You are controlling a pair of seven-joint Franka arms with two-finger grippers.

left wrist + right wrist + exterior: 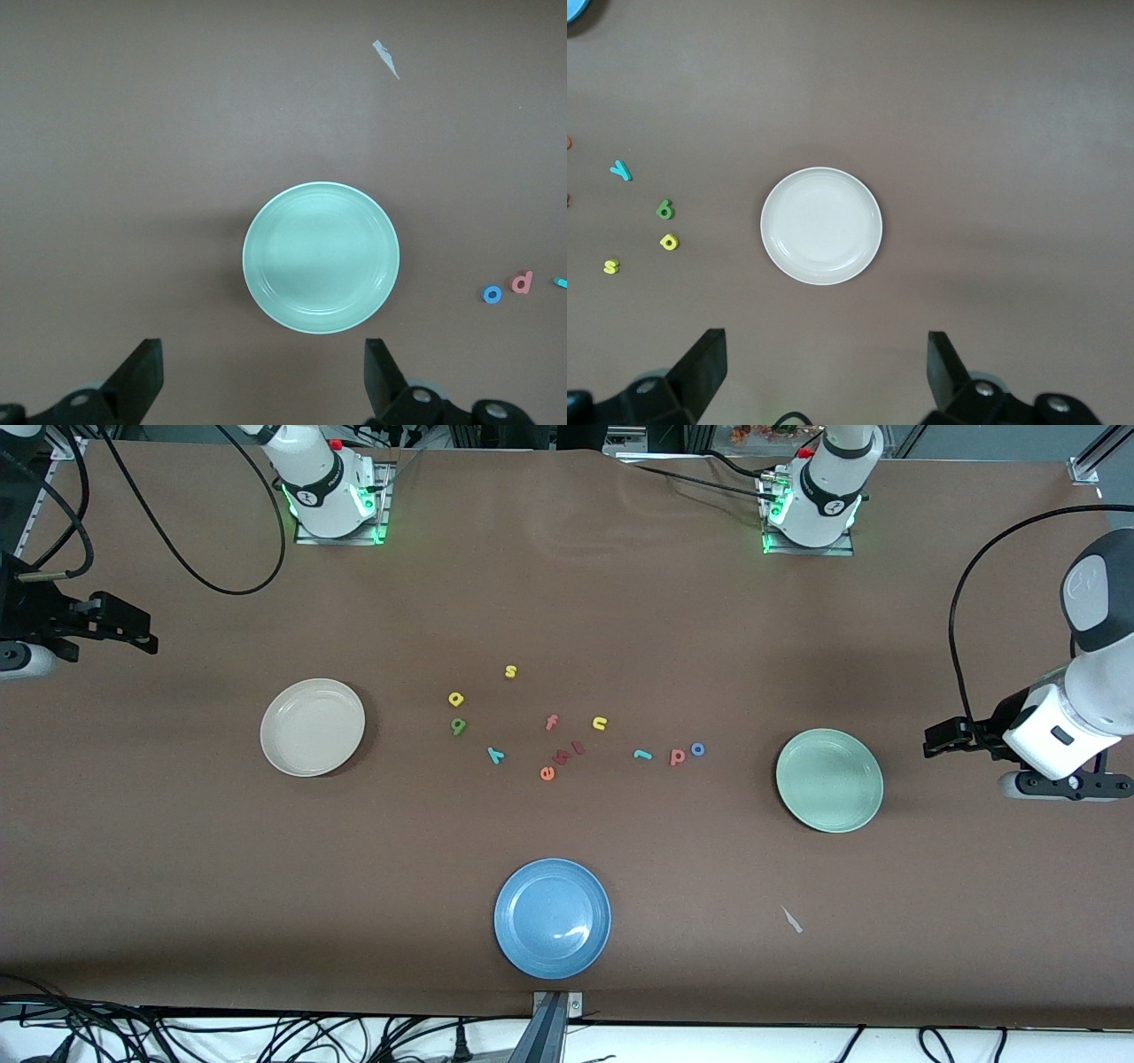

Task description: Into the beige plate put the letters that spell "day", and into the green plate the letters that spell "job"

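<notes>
blue plate (552,918): closest to the camera, empty, not part of my job anyway.
green plate (829,779): toward my left arm's end, nothing in it yet.
j-o-b letters: teal j (643,755) and blue o (697,749) in a loose row near the green plate, green b over by the beige plate.
beige plate (312,726): toward my right arm's end, also bare.
d-a-y letters: teal y (496,755), yellow a (456,699) clustered near the beige plate, red d over by the green plate.
left gripper (261,376): spread wide, holding nothing, up over the table by the green plate.
right gripper (824,372): same deal by the beige plate.
progress: zero of six placed, so everything's left.
</notes>
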